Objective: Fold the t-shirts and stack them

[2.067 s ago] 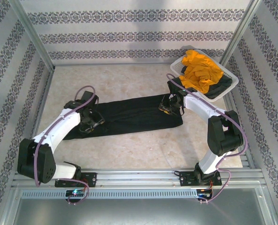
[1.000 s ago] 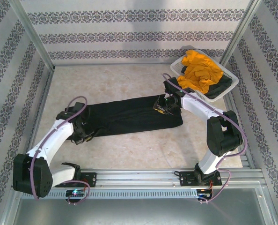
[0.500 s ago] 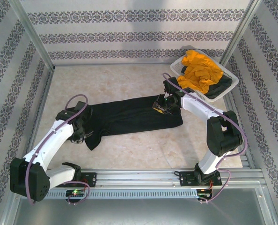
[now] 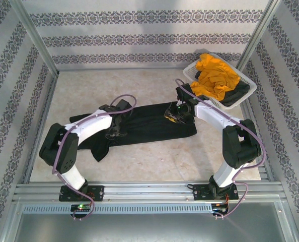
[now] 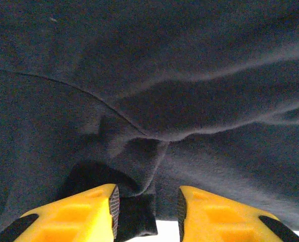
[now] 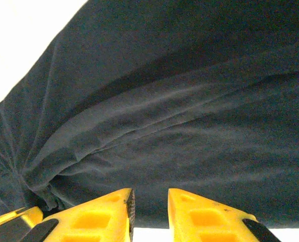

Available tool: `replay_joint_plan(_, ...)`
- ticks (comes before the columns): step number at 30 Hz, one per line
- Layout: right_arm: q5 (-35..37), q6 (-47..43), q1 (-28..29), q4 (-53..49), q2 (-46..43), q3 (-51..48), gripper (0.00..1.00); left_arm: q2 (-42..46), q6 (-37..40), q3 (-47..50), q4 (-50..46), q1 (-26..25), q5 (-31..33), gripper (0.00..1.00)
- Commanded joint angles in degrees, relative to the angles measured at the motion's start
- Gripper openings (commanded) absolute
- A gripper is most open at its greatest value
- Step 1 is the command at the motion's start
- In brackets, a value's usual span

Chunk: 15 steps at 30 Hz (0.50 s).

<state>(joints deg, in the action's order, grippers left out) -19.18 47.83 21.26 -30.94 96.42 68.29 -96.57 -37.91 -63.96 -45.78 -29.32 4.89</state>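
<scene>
A black t-shirt (image 4: 149, 123) lies in a long, narrow band across the middle of the table, and its left end trails toward the front. My left gripper (image 4: 118, 130) hovers low over the left half of the band. In the left wrist view this gripper (image 5: 146, 194) is open, with rumpled black cloth (image 5: 164, 75) under and beyond the fingers. My right gripper (image 4: 175, 115) hovers over the band's right end. Its jaws (image 6: 149, 194) stand a little apart, and smooth black cloth (image 6: 179, 101) lies beyond them. A mustard-orange t-shirt (image 4: 215, 75) is heaped on another dark one (image 4: 238, 96).
The white lattice basket (image 4: 190, 71) holding those two shirts sits at the back right corner. Patterned walls and metal posts close in three sides. An aluminium rail (image 4: 149, 190) runs along the front. Bare tabletop lies behind and in front of the black shirt.
My left arm has swung right, from the shirt's left end to over its left half. Its jaws have partly closed, and the left end now lies dropped toward the front. The right arm has held still.
</scene>
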Motion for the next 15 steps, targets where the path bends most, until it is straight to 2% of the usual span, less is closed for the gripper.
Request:
replay_joint_plan(1, 0.12, 0.67, -0.08, 0.08, -2.84, -1.39, 0.26, -0.15, 2.97, 4.48, -3.05, -0.06, 4.06, 0.33)
replay_joint_plan(5, 0.2, 0.77, -0.24, 0.04, -3.6, -1.97, 0.26, 2.48, -0.51, 10.31, 0.69, -0.04, 0.09, 0.27)
replay_joint_plan(8, 0.45, 0.77, -0.25, 0.02, -3.79, -2.26, 0.26, 5.9, -2.92, 13.15, 3.25, -0.11, -1.62, 0.26)
replay_joint_plan(12, 0.28, 0.77, -0.19, 0.09, -3.61, -2.28, 0.26, 9.25, -4.04, 13.26, 3.73, -0.14, -1.04, 0.36)
replay_joint_plan(15, 0.33, 0.49, -0.18, 0.03, -3.57, -2.18, 0.26, 11.82, -3.43, 12.16, 3.81, -0.43, -1.02, 0.37)
